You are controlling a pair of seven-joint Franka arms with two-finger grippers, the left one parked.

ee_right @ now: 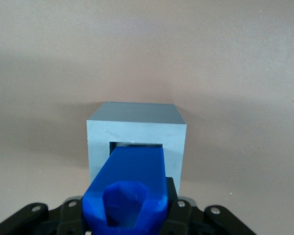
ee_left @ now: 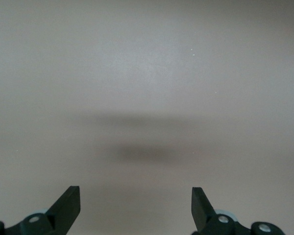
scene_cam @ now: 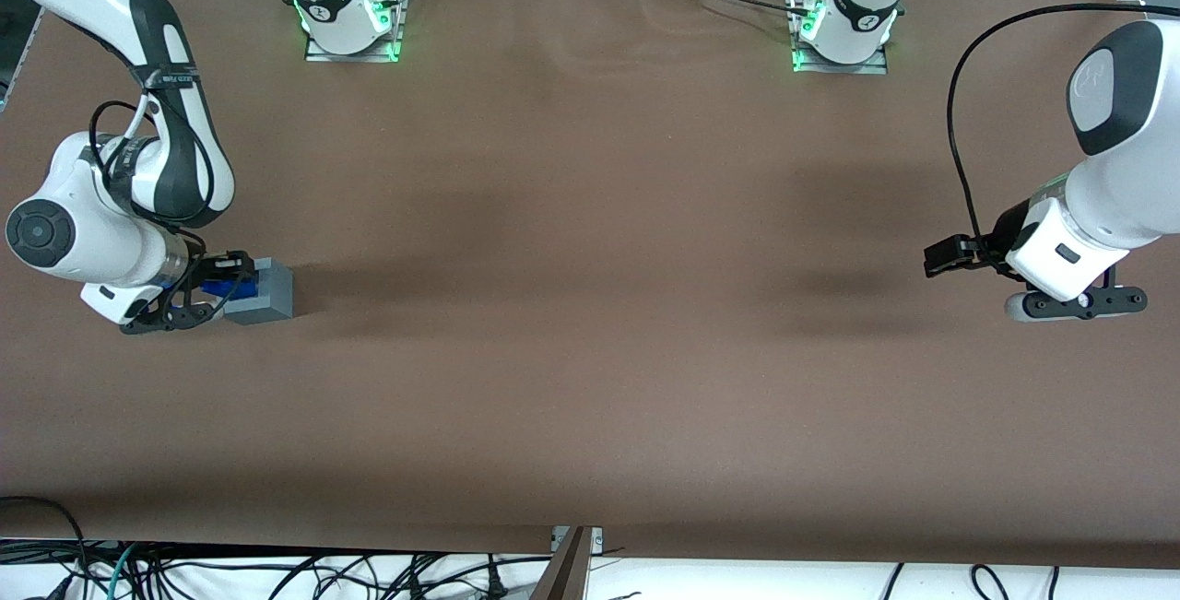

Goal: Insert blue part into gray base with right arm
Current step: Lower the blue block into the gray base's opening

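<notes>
On brown table [scene_cam: 590,351], we see our gripper [scene_cam: 214,288] clamped on blue part [ee_right: 130,188], its tip entering base [ee_right: 137,134].

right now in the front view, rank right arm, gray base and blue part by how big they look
1. right arm
2. gray base
3. blue part, partly hidden in the gripper, so its size is unsure

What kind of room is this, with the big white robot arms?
Probably a robot lab or test bench. Two white arms are bolted to a brown table, loose cables lie along its edge, and the right arm's gripper holds a blue part at a gray base.
</notes>
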